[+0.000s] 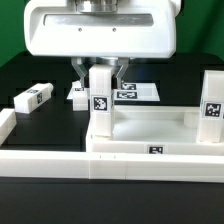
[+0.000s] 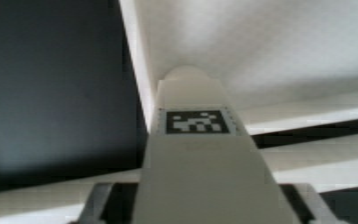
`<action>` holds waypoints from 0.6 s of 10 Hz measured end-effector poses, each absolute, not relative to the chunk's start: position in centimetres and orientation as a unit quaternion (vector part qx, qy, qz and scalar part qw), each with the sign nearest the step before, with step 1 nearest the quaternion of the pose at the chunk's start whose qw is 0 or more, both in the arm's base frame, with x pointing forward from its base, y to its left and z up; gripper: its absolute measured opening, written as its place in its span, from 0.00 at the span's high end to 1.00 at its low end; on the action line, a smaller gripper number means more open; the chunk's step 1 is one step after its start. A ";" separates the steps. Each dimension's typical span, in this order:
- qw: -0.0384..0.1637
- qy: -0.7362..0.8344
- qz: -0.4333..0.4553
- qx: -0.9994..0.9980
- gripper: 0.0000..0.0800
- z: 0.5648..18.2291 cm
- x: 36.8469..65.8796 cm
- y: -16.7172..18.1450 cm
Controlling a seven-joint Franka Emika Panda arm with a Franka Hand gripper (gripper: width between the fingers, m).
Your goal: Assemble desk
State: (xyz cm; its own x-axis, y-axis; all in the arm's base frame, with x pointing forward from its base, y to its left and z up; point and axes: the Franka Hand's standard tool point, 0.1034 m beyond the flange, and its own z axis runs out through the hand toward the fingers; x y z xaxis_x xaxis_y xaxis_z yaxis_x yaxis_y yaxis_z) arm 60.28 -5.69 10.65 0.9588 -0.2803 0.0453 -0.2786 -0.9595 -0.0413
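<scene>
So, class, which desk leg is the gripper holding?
The central leg, upright in the gripper. The free-standing leg at the exterior view's right and the lying leg at its left are untouched.

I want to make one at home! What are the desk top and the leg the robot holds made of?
The tabletop looks like white plastic, smooth and matte: even colour, rounded rim, no grain. The leg in the gripper looks like the same plastic. Its black-and-white tag seems a printed sticker, but I can't be sure.
</scene>
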 end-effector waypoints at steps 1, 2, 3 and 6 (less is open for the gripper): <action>0.019 0.182 -0.024 -0.983 0.64 10.7 60.3 -5.7; 0.023 0.229 -0.024 -0.973 0.64 10.6 60.3 -5.7; 0.026 0.266 -0.023 -0.963 0.64 10.6 60.2 -5.8; 0.032 0.413 -0.018 -0.910 0.64 10.6 60.2 -5.7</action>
